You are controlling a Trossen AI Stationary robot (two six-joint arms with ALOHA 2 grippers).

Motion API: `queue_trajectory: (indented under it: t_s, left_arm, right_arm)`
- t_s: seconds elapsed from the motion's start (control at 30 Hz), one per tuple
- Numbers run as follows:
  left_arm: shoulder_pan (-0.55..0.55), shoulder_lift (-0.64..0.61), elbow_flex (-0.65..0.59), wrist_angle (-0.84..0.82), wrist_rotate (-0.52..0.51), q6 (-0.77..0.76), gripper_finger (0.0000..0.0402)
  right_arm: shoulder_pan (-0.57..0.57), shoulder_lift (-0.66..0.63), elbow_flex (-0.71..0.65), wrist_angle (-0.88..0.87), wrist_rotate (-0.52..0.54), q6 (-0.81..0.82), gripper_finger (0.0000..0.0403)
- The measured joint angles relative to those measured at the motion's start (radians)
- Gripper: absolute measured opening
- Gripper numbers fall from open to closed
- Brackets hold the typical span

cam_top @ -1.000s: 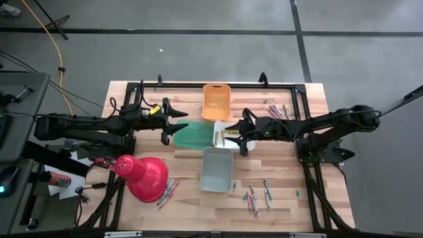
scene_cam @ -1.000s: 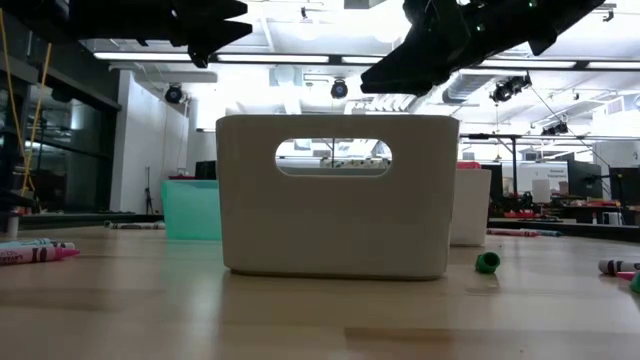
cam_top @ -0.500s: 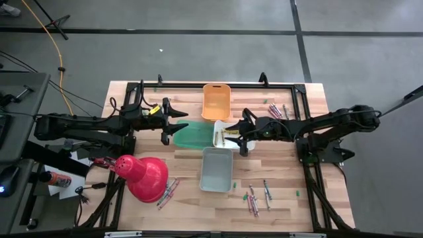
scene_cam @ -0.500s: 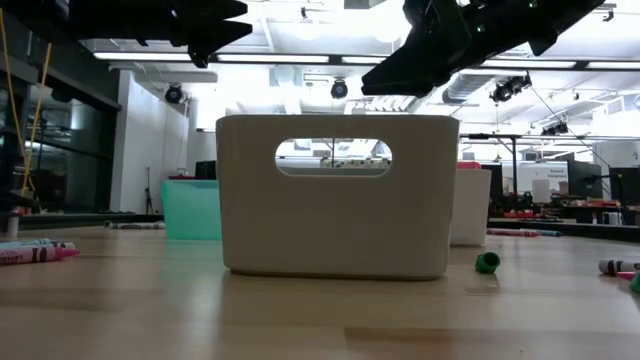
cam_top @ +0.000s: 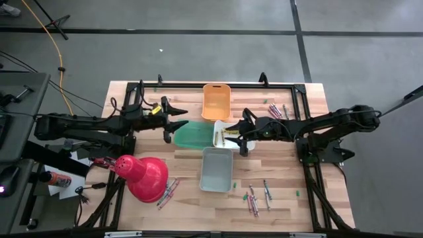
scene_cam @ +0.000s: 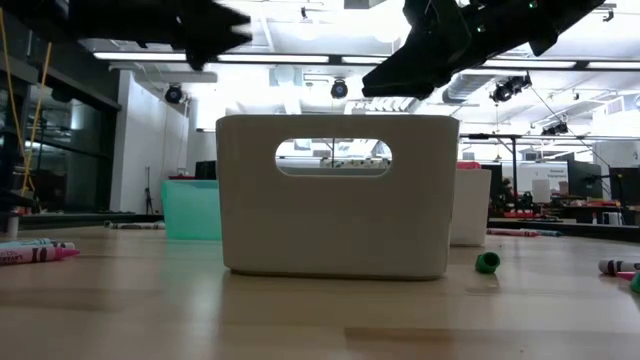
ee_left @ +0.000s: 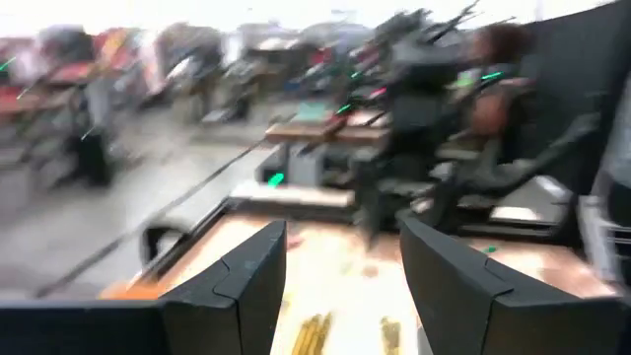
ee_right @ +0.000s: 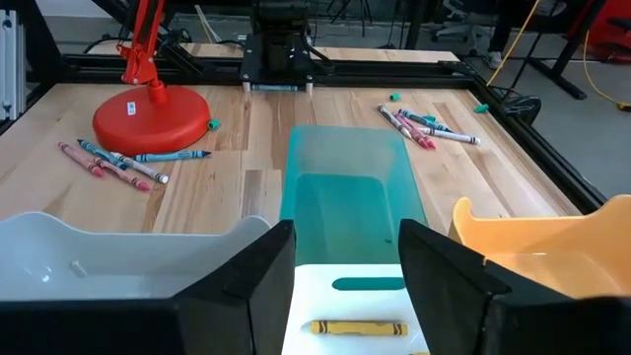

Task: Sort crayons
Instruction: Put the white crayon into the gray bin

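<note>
Crayons lie in loose groups on the wooden table: near the front right (cam_top: 254, 197), front left (cam_top: 168, 192) and far right (cam_top: 276, 111). A yellow crayon (ee_right: 358, 327) lies flat in the white bin (cam_top: 228, 137). My right gripper (ee_right: 340, 276) hovers open above that white bin, with nothing between its fingers. My left gripper (cam_top: 177, 119) hangs open in the air over the green bin's (cam_top: 193, 135) left end, also with nothing between its fingers (ee_left: 340, 286).
An orange bin (cam_top: 216, 101) stands at the far side and a grey bin (cam_top: 217, 168) near the front, filling the low view (scene_cam: 337, 195). A red lamp (cam_top: 143, 177) sits front left. Small green specks (scene_cam: 487, 262) dot the table. A black frame (cam_top: 218, 84) rims the table.
My left gripper has swung a little at the wrist while staying in place and open; it shows blurred now. The right gripper, the bins and the crayons have kept still.
</note>
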Motion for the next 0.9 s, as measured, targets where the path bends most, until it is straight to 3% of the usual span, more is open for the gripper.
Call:
queue_trajectory:
  t_s: [0.13,0.2,0.3,0.6,0.9]
  left_arm:
    - [0.044,0.045,0.085,-0.409,-0.402,-0.094,0.0186]
    - [0.092,0.086,0.139,-0.616,-0.483,-0.193,0.0186]
    - [0.170,0.156,0.173,-0.780,-0.469,-0.273,0.0186]
    - [0.378,0.355,0.174,-0.962,-0.325,-0.285,0.0186]
    - [0.461,0.404,0.174,-1.061,-0.266,-0.276,0.0186]
  right_arm:
    - [0.000,0.000,0.000,0.000,0.000,0.000,0.0177]
    - [0.000,0.000,0.000,0.000,0.000,0.003,0.0177]
    - [0.000,0.000,0.000,0.001,0.000,0.003,0.0177]
    - [0.000,0.000,0.000,0.000,0.000,0.003,0.0177]
    - [0.000,0.001,0.000,-0.003,0.000,0.003,0.0177]
